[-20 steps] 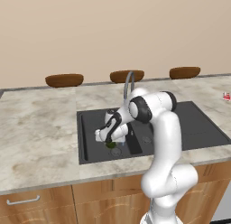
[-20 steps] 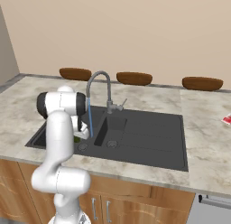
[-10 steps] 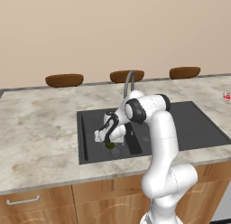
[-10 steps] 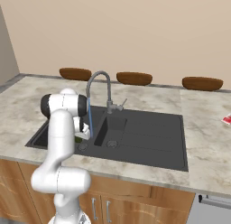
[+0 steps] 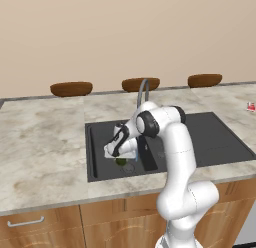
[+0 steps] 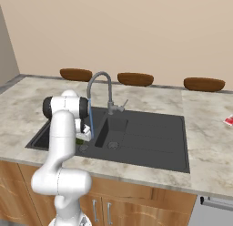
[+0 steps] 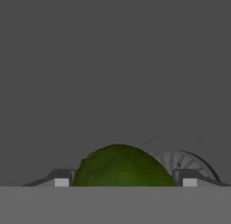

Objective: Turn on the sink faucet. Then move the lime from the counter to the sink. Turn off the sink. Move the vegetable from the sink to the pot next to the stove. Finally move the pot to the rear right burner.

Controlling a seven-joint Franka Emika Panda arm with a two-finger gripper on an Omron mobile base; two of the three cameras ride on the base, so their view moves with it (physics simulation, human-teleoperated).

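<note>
Down in the left basin of the sink (image 5: 100,164), the lime (image 7: 122,166) is sitting squarely between the spread, unclenched hand (image 7: 122,179), by the drain (image 7: 187,161).

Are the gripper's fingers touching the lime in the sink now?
Cannot tell. In the hand view the lime sits between the fingertips, close to both, without a plain gap or contact.

no readable text, labels, brands or numbers anywhere

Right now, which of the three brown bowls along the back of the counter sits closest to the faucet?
The middle bowl, just behind the arched sink faucet. The left bowl and the right bowl sit farther out toward either side of the counter.
</note>
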